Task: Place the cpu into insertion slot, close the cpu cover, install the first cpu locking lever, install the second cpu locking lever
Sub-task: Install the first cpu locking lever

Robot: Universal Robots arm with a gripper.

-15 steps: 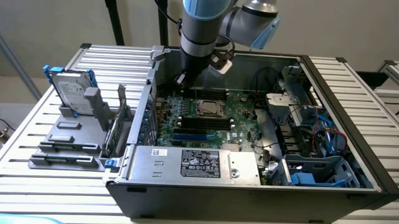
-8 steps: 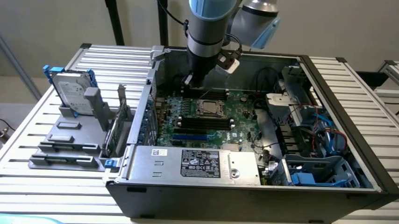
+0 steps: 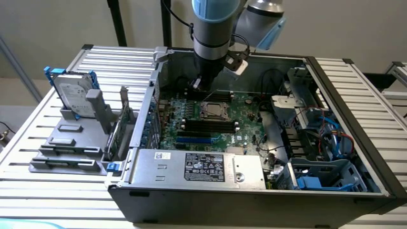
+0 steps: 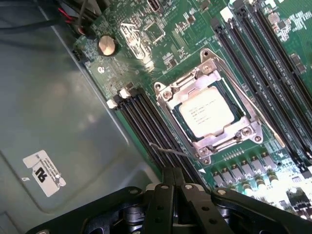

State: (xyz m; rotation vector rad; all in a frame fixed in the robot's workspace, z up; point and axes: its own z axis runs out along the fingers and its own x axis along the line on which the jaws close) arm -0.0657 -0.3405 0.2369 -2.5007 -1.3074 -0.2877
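Since the chip (image 4: 209, 114) lies flat in its slot (image 4: 237, 108) near the middle of the green board (image 4: 161, 29), and the cover (image 4: 241, 132) is folded down over it with the chip's grey top showing through the window, the work stands at the locking levers. One wire lever (image 4: 248, 101) runs close along one side of the cover; whether it is hooked down I cannot tell from here. The other wire lever (image 4: 168, 151) stands free on the opposite side, its bare end reaching out past the cover's corner.

The gripper (image 4: 174, 178) hangs near that free wire, apart from it, jaws together with nothing between them. In the exterior view the gripper (image 3: 199, 87) sits at about eleven o'clock from the slot, close above the board. The black memory slots (image 3: 210, 126) lie at six o'clock, just beside the slot, and the grey power box (image 3: 197, 167) lies further out at six o'clock. A hard drive (image 3: 71, 93) stands at nine o'clock, well apart, outside the case (image 3: 254, 210).

I judge the lever step calls for a steady push on that thin wire, down and then sideways under its catch, without slipping off.
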